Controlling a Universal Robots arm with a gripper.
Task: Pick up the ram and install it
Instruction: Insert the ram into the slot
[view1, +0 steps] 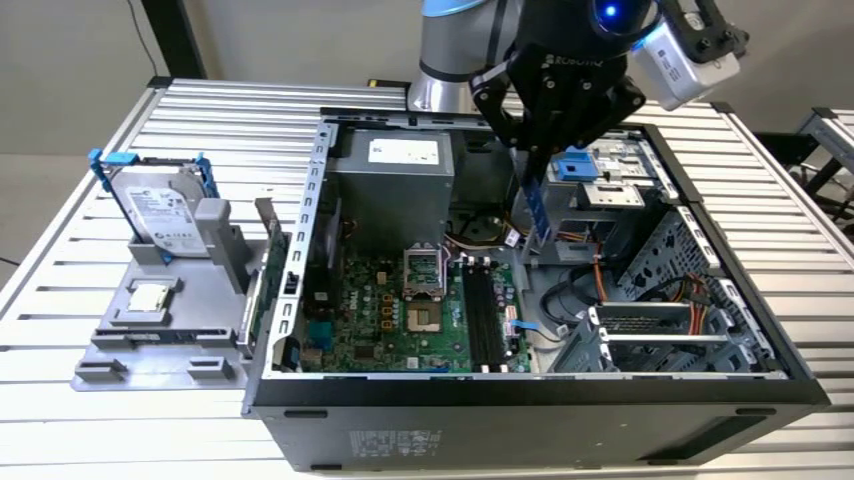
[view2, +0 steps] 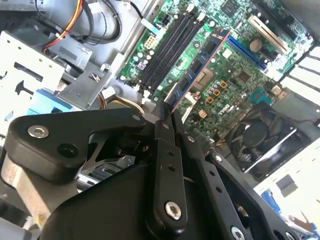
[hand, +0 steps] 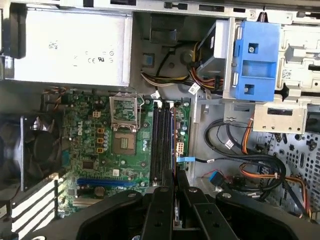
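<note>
A: Where was the ram (view1: 537, 205) at that moment?

B: In the exterior view it hung on edge from the gripper (view1: 539, 150), a narrow blue strip pointing down into the open computer case (view1: 534, 400). The black fingers were clamped on its upper end, so the stick was held, well above the motherboard (view1: 400, 315).

A: Was it in a slot yet?

B: No. The black memory slots (view1: 483, 320) lay below it and nearer the camera, and the stick was apart from them, over the far end of the board near the bundle of cables. In the second wrist view the ram (view2: 197, 67) ran out from between the closed fingers (view2: 164, 131), its dark chips facing the empty slots (view2: 167, 47) beside it.

A: What else was inside the case?

B: The first wrist view showed the bare processor socket (hand: 123, 127) beside the slots (hand: 162, 142), a grey power supply (hand: 70, 47) beyond it, a black fan (hand: 30, 150) at one side, and a blue plastic bracket (hand: 256, 57) on the drive cage.

A: And outside?

B: On the exterior view's left a grey stand (view1: 160, 330) sat on the slatted table (view1: 54, 250), holding a silver hard drive (view1: 167, 210) upright in blue brackets, with a small square chip (view1: 150, 297) lying in front of it.
</note>
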